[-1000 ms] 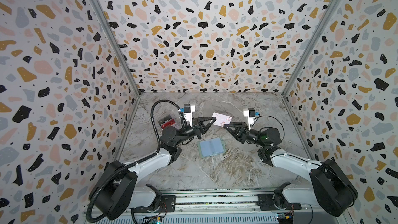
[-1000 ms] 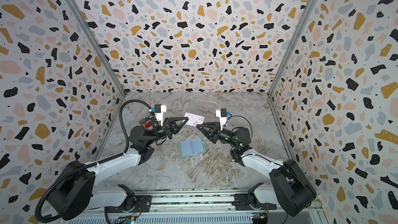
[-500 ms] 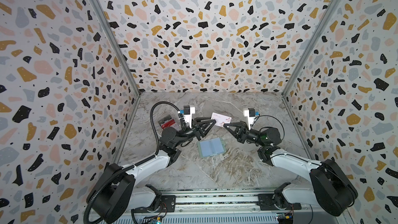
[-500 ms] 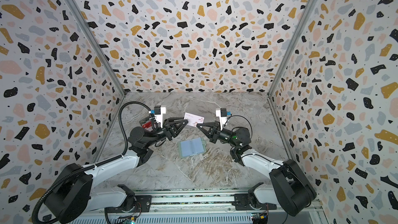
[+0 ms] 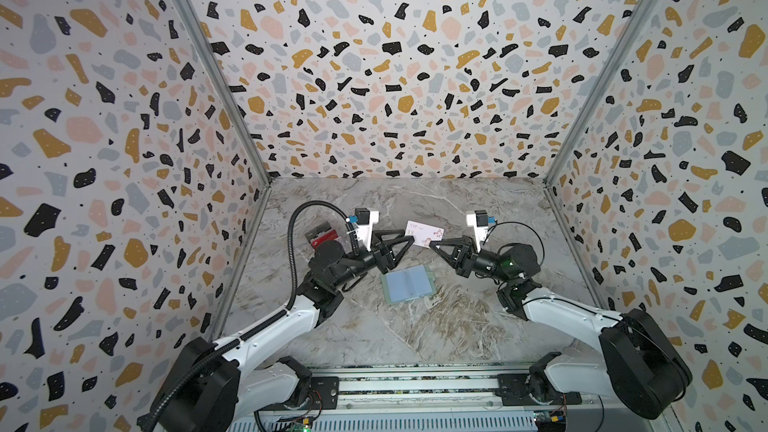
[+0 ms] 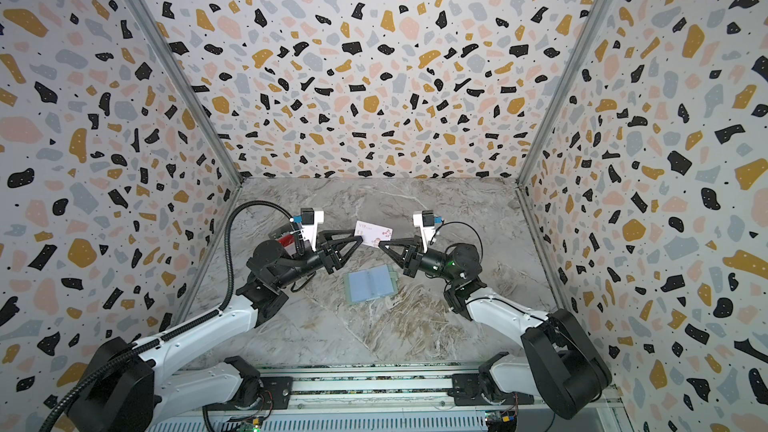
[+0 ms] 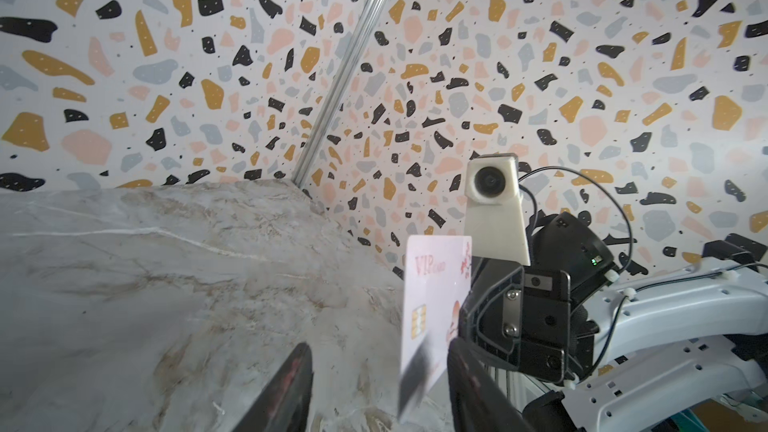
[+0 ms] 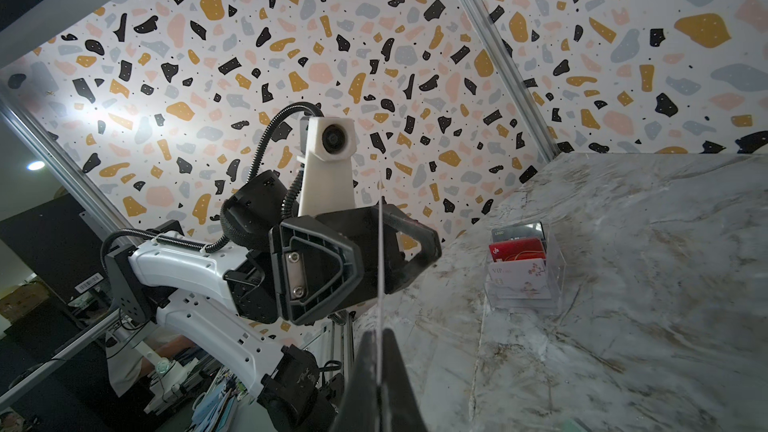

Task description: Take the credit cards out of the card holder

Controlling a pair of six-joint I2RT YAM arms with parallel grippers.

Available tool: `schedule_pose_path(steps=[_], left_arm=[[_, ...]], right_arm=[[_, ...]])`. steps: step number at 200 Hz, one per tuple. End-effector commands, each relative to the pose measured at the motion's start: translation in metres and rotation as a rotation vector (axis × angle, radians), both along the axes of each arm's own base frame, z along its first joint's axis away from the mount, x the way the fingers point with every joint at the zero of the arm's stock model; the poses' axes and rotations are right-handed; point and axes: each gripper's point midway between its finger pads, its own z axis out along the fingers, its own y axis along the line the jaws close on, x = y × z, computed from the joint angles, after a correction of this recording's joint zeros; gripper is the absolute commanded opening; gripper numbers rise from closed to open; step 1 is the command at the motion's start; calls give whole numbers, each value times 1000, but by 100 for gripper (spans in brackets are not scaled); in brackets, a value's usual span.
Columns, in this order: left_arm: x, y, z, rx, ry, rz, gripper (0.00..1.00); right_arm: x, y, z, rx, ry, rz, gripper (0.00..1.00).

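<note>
Your right gripper (image 5: pixel 433 244) pinches the white-pink flowered VIP card (image 5: pixel 428 231) in mid-air; your left gripper (image 5: pixel 409 242) has its fingers spread around the other end, likely for a handover. The mint card holder (image 5: pixel 409 284) lies open just nearer.

The right gripper (image 5: pixel 432 244) pinches one corner of a thin white-pink plastic credit card (image 5: pixel 424 233) printed "VIP" with small flowers, its jaws closed tight on it, above the grey veined marble tabletop (image 5: pixel 415 334). The left gripper (image 5: pixel 405 249) faces it from the card's other side, its black triangular jaws spread apart, with one fingertip just beside the card's edge. Between the two grippers and nearer the arm bases, a small pale mint-green booklet-style card holder (image 5: pixel 409 283) lies spread flat, bluish clear sleeves up. Behind the left gripper's wrist sits a small box (image 5: pixel 322 236) of dark and red cards.
</note>
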Motion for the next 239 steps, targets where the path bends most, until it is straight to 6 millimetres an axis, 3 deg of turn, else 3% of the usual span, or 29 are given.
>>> schedule_pose_path(steps=[1,109,183,239], left_arm=[[3,3,4,103,-59,37,55],[-19,13,-11,432,-81,-52,56],[-37,12,-12,552,-105,-182,54],[-50,4,-16,593,-99,-315,52]], right_arm=[[-5,-2,6,-18,-51,-5,0],[-7,-12,-32,-298,-91,-16,0],[-18,-9,-42,-392,-95,69,0],[-38,-4,-44,-415,-121,186,0]])
